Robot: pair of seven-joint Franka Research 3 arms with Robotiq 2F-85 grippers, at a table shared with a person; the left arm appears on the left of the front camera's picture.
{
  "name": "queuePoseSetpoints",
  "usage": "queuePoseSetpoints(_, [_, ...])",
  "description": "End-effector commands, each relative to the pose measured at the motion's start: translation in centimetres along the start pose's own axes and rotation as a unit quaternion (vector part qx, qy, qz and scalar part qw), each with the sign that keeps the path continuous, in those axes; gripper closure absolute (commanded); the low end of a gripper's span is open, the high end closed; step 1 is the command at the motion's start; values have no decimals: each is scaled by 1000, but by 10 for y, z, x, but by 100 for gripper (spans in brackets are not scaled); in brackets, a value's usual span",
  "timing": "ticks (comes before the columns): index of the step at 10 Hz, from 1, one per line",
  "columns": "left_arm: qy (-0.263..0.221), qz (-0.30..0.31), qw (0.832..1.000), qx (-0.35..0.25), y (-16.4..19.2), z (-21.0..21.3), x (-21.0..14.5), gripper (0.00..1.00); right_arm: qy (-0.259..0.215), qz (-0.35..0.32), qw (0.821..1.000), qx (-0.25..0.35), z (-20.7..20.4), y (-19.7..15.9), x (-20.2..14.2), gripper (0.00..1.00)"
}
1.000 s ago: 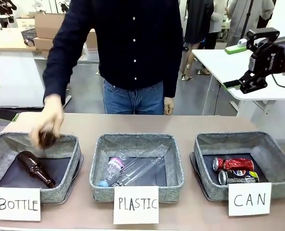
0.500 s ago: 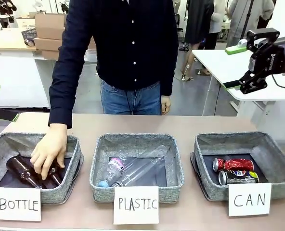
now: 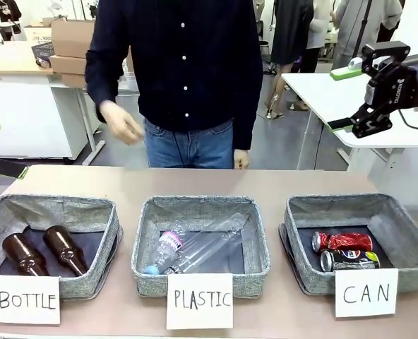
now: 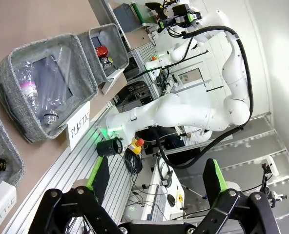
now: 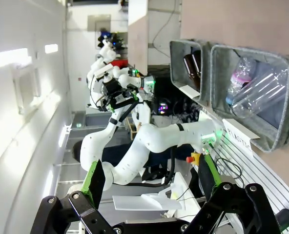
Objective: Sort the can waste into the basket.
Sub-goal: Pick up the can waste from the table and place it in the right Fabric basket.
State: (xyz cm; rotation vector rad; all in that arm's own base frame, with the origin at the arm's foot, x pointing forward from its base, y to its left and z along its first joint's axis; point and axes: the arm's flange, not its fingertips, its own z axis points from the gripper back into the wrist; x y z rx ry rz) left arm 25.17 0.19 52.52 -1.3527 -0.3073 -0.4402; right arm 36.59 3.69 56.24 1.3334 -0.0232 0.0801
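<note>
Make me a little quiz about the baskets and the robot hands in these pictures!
1. True or false: the red can lies in the basket marked CAN.
2. How many brown bottles lie in the BOTTLE basket?
3. The right gripper is: A) open and empty, B) shut on the black can, C) shut on a bottle.

Key: 1 true; 2 two; 3 A.
</note>
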Motion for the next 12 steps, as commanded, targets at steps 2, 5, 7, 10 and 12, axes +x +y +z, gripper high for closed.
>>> queuePoseSetpoints(2, [0,1,1000,-7,-2,-1,1,0,1,12,1000,7,-1,1,2,0])
queuePoseSetpoints(5, [0,1,1000,-7,-2,-1,1,0,1,12,1000,7,-1,1,2,0])
queuePoseSetpoints(7, [0,1,1000,-7,-2,-1,1,0,1,12,1000,7,-1,1,2,0])
queuePoseSetpoints(10, [0,1,1000,-7,-2,-1,1,0,1,12,1000,7,-1,1,2,0])
queuePoseSetpoints(12, [0,1,1000,-7,-2,-1,1,0,1,12,1000,7,-1,1,2,0])
